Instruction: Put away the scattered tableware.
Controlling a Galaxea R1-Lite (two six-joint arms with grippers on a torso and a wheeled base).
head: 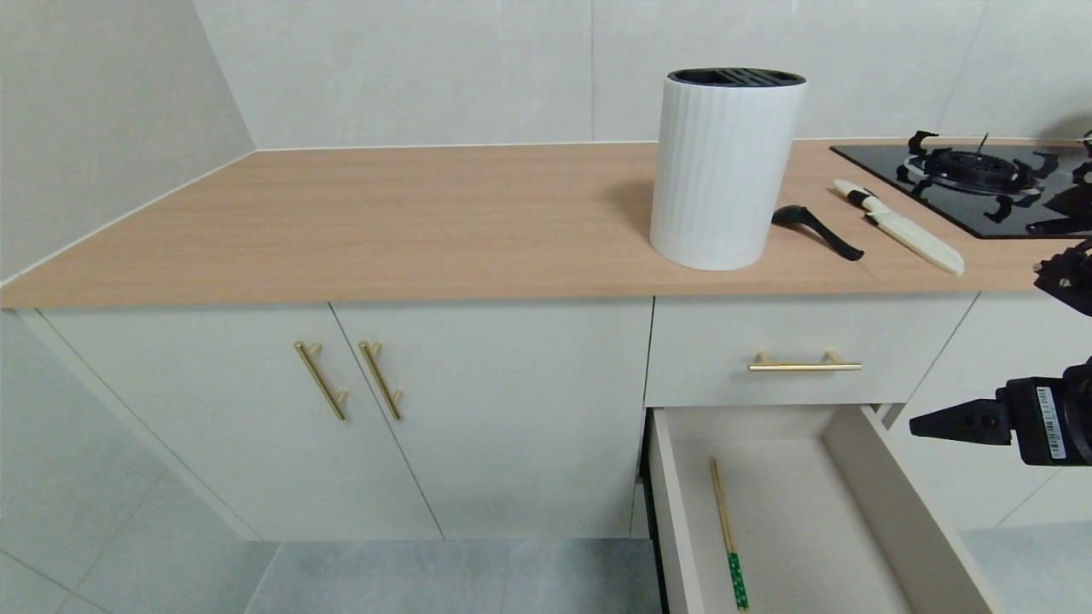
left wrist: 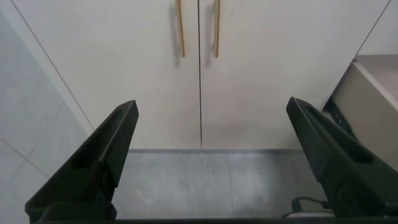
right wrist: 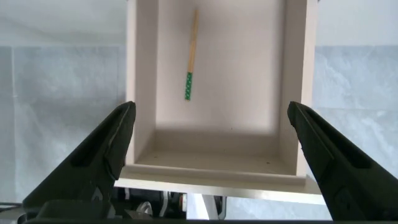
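Matt wood-grain countertop (head: 384, 222), ribbed white plastic knife block (head: 723, 170), brass handles (head: 804, 365), glossy black hob (head: 981, 183)

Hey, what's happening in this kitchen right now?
A robot is putting tableware away. The lower drawer stands open with chopsticks lying inside. The right claw hangs open near that drawer, holding nothing. The left claw is open too, facing the cabinet doors. A black spoon and a white knife lie on the countertop beside the white holder.
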